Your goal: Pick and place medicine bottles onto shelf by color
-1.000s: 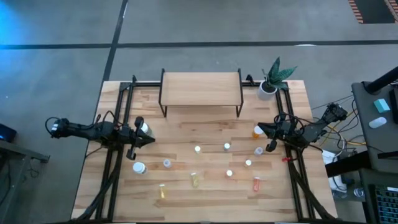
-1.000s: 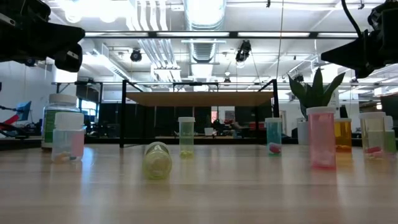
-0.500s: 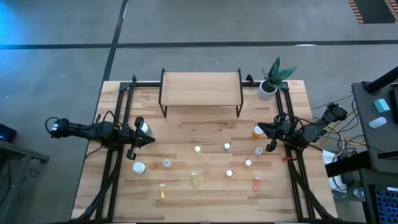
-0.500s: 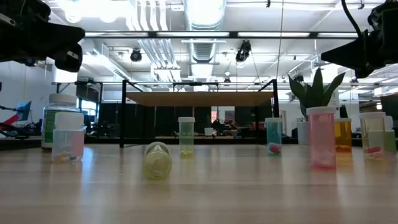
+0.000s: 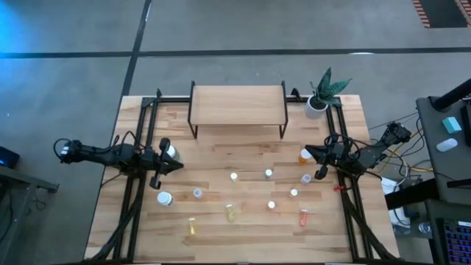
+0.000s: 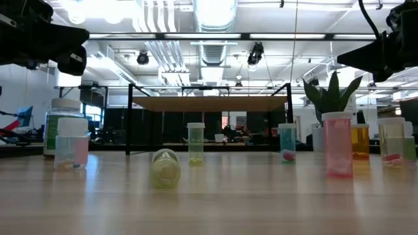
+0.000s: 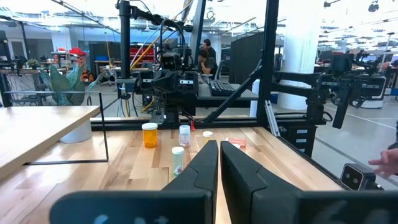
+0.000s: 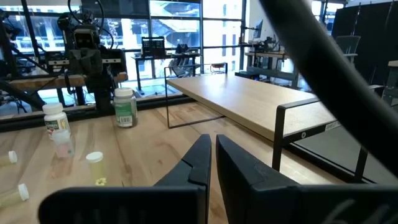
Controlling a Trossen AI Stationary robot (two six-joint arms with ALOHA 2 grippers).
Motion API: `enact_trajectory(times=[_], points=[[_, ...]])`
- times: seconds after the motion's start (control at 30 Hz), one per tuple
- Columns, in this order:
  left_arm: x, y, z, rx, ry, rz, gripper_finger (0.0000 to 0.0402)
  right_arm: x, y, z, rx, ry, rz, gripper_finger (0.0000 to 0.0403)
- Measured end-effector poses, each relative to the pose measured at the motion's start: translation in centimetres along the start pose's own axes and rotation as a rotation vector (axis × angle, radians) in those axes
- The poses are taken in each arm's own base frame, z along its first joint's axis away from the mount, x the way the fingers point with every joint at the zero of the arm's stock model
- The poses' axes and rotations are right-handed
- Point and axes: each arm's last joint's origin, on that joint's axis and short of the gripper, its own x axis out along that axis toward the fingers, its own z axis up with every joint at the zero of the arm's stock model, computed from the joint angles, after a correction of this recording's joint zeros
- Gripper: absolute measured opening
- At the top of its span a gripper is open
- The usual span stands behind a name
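Observation:
Several small white-capped medicine bottles stand or lie on the wooden table between my arms: a yellow one (image 5: 231, 213) on its side, an orange-red one (image 5: 302, 216), an amber one (image 5: 304, 155), and clear ones such as (image 5: 233, 177). Two larger white bottles (image 5: 164, 198) (image 5: 171, 151) stand at the left. The shelf (image 5: 238, 105) stands at the far middle with a bare top. My left gripper (image 5: 179, 165) (image 7: 219, 163) hovers shut at the table's left. My right gripper (image 5: 307, 151) (image 8: 213, 155) hovers shut at the right. Both point level toward the middle.
A potted plant (image 5: 320, 99) in a white pot stands at the far right corner beside the shelf. Black frame rails (image 5: 132, 199) run along the table's left and right sides under the arms. Bare wood lies in front of the shelf (image 5: 235, 151).

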Motion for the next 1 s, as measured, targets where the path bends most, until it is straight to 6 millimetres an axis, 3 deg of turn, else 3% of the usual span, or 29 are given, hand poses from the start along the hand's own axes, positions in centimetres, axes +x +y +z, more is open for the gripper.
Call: enact_trajectory(times=[0.4, 0.7, 1.0], points=[[0.0, 0.0, 0.0, 0.000, 0.000, -0.001, 0.0000, 0.0, 0.0, 0.0, -0.004, 0.000, 0.000, 0.0018], [0.0, 0.0, 0.0, 0.000, 0.000, 0.000, 0.0000, 0.0, 0.0, 0.0, -0.116, 0.000, 0.000, 0.0018], [0.0, 0.0, 0.0, 0.000, 0.000, 0.000, 0.0000, -0.1, -0.2, 1.5, 0.180, -0.096, -0.007, 0.0018]])
